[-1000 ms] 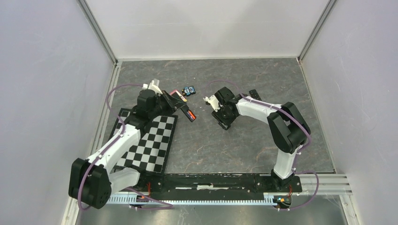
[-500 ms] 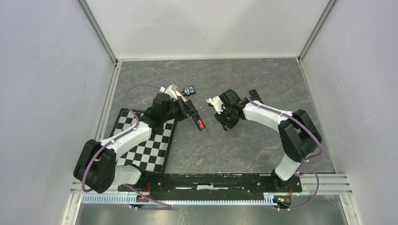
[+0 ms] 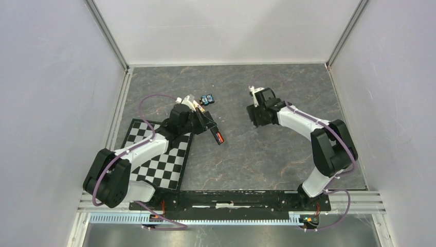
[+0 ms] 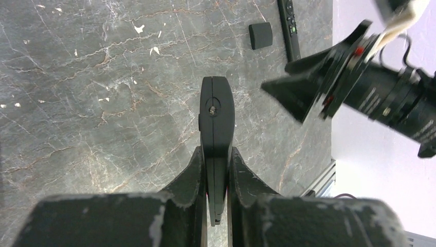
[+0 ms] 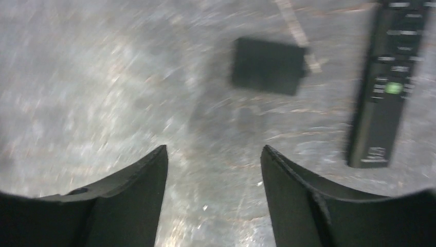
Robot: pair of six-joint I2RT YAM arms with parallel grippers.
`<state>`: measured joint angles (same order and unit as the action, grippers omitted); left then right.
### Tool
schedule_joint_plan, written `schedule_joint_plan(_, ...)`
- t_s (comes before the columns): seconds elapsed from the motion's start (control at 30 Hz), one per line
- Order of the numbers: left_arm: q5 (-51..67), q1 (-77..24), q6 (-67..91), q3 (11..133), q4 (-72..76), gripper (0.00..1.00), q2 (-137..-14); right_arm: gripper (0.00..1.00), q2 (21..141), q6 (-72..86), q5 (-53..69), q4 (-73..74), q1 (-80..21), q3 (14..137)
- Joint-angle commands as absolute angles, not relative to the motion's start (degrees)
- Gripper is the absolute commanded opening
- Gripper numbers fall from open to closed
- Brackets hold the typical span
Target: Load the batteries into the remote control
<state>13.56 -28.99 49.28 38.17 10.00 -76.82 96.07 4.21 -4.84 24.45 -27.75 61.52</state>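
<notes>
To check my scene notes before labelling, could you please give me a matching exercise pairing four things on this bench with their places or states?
Things:
1. left tool
2. right tool
3. slim remote
4. checkered mat

Places or states:
A. lies flat beneath the left arm
B. open, holding nothing
C. shut on the black remote
D. lies on the table beside a small black piece

Pairs: 1-C, 2-B, 3-D, 4-A
</notes>
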Motion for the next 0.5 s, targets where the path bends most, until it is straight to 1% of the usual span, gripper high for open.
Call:
schedule_joint_plan(0.0, 12.76, -29.12, 46.07, 38.54, 13.29, 0.02, -75.26, 0.67, 97.81, 17.48, -16.66, 17.16, -25.57, 65.68)
schedule_joint_plan(0.03, 13.18, -29.09, 45.98, 38.55, 13.59, 0.02, -75.49, 0.65, 98.57, 18.57, -17.58, 16.7, -25.56, 66.5)
schedule_joint_plan(0.1, 14.18, -29.14, 45.97, 38.74, 14.0, 0.02, -76.27, 0.63, 100.19, 20.02, -19.7, 14.86, -25.49, 67.57)
schedule_joint_plan(0.23, 15.91, -29.51, 48.15, 39.16, 15.77, 0.02, -79.27, 0.58, 106.18, 17.9, -19.93, 14.87, -25.48, 73.08)
schedule_joint_plan(0.33, 15.19, -30.77, 51.84, 39.52, 18.17, 0.02, -82.59, 0.48, 109.22, 16.71, -20.02, 15.22, -25.39, 75.25)
schedule_joint_plan(0.47, 13.35, -32.99, 58.32, 38.94, 26.04, 0.02, -88.65, 0.4, 110.36, 15.69, -19.52, 12.45, -24.61, 74.0)
